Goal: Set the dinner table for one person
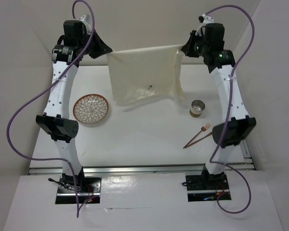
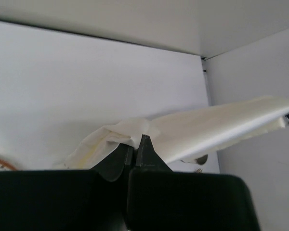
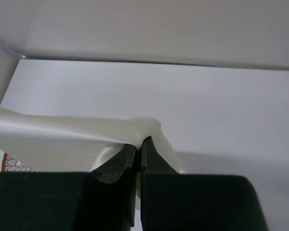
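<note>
Left gripper [image 2: 135, 147] has its jaws clamped on 1 cloth [image 1: 144, 74] corner; right gripper [image 3: 139, 144] pinches the other. Cloth hangs spread over the far middle of the table [image 1: 135, 139], with plate [image 1: 90, 109] left and cup [image 1: 198, 108] right.

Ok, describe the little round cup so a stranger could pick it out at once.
On the white table, look to the right side by the right arm. The cup sits just left of that arm, beside the cream cloth's hanging corner. It is the only upright, silvery container; the copper fork is thin and flat, the patterned plate lies far left.
</note>
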`<state>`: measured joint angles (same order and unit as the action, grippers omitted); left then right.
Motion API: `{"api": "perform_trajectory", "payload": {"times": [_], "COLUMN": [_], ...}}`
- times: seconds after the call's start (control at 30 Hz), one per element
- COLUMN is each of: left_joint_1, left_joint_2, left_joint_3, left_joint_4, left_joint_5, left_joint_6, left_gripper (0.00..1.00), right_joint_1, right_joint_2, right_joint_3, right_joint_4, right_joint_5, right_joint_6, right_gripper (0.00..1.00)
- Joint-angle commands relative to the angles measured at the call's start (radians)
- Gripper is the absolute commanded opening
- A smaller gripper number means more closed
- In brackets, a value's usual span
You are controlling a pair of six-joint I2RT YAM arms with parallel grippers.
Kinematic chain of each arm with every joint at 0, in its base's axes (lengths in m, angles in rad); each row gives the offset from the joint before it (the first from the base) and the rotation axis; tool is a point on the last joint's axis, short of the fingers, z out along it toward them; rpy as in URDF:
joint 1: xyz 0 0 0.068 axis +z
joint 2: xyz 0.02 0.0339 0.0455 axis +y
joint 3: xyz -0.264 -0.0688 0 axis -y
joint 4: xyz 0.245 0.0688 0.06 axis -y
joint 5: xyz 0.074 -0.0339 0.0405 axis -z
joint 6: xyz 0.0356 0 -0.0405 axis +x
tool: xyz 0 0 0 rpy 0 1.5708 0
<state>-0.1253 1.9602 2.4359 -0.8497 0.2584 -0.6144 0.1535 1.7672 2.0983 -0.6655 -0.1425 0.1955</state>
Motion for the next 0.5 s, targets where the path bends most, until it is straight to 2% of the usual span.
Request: {"api": "perform_trajectory", "payload": {"times": [0.0, 0.1, 0.17, 0.2, 0.27, 0.4, 0.43, 0.47], "left_joint_1": [0.079, 0.122, 0.156, 0.165, 0.174, 0.174, 0.161, 0.142], "left_joint_2": [0.081, 0.082, 0.051, 0.037, -0.012, -0.160, -0.200, -0.242], "left_joint_3": [0.077, 0.049, 0.008, -0.052, -0.115, -0.363, -0.508, -0.584], "left_joint_4": [0.121, 0.187, 0.221, 0.233, 0.242, 0.242, 0.242, 0.242], "left_joint_5": [0.112, 0.177, 0.202, 0.240, 0.257, 0.257, 0.245, 0.231], "left_joint_6": [-0.074, -0.097, -0.097, -0.097, -0.097, -0.012, 0.030, 0.047], "left_gripper": [0.00, 0.00, 0.00, 0.00, 0.00, 0.00, 0.00, 0.00], "right_joint_1": [-0.077, -0.100, -0.109, -0.109, -0.109, -0.109, -0.109, -0.095], "right_joint_2": [0.192, 0.233, 0.146, 0.102, -0.030, -0.234, -0.277, -0.369], "right_joint_3": [0.316, 0.397, 0.246, 0.069, -0.100, -0.473, -0.621, -0.686], "right_joint_4": [0.027, 0.047, 0.136, 0.177, 0.279, 0.322, 0.322, 0.322], "right_joint_5": [-0.072, -0.152, -0.183, -0.202, -0.213, -0.227, -0.227, -0.203], "right_joint_6": [-0.059, -0.068, -0.077, -0.077, -0.087, -0.087, -0.087, -0.087], "right_gripper": [0.00, 0.00, 0.00, 0.00, 0.00, 0.00, 0.00, 0.01]}}
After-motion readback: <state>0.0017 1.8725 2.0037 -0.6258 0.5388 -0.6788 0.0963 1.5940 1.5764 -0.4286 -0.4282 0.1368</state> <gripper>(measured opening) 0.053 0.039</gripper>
